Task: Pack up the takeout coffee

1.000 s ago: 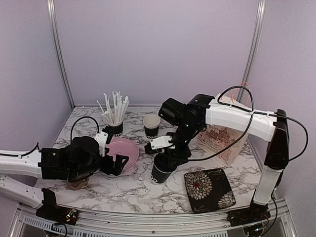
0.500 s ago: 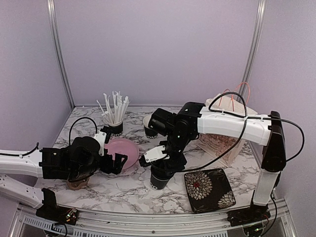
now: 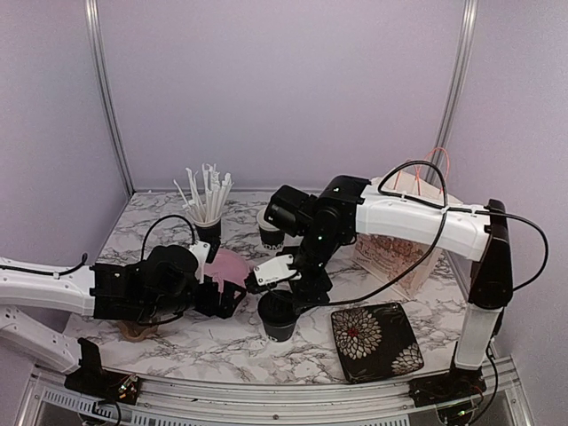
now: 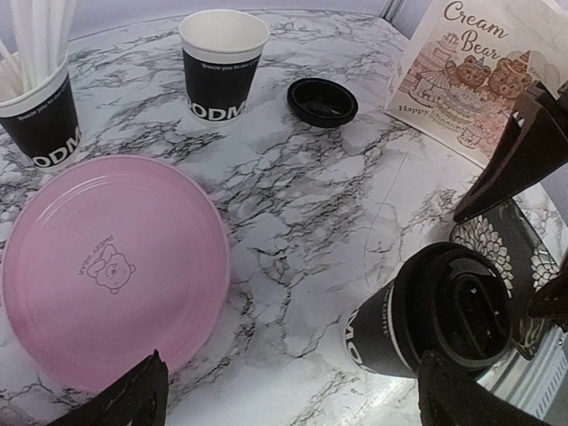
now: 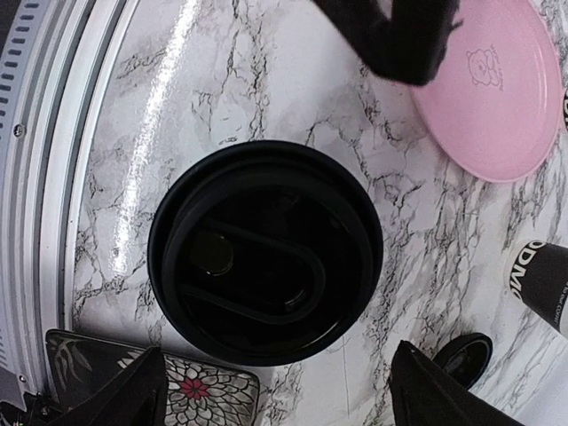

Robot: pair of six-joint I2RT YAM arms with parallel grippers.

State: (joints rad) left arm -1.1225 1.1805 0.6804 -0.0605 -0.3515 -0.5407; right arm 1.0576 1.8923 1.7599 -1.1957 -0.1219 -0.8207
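Bare tabletop between pink plate, lidded cup

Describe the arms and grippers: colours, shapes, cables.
The left arm and right arm have white links with black joints and wrists. Thin black cables loop off them. The left gripper and right gripper are black, with flat, tapering fingers.

The lidded black paper cup stood at the front, between the round pink plate on its left and the dark square floral plate on its right. Behind stood, left to right, the black cup of white sticks, the open black paper cup, the loose round black lid and the printed paper bag
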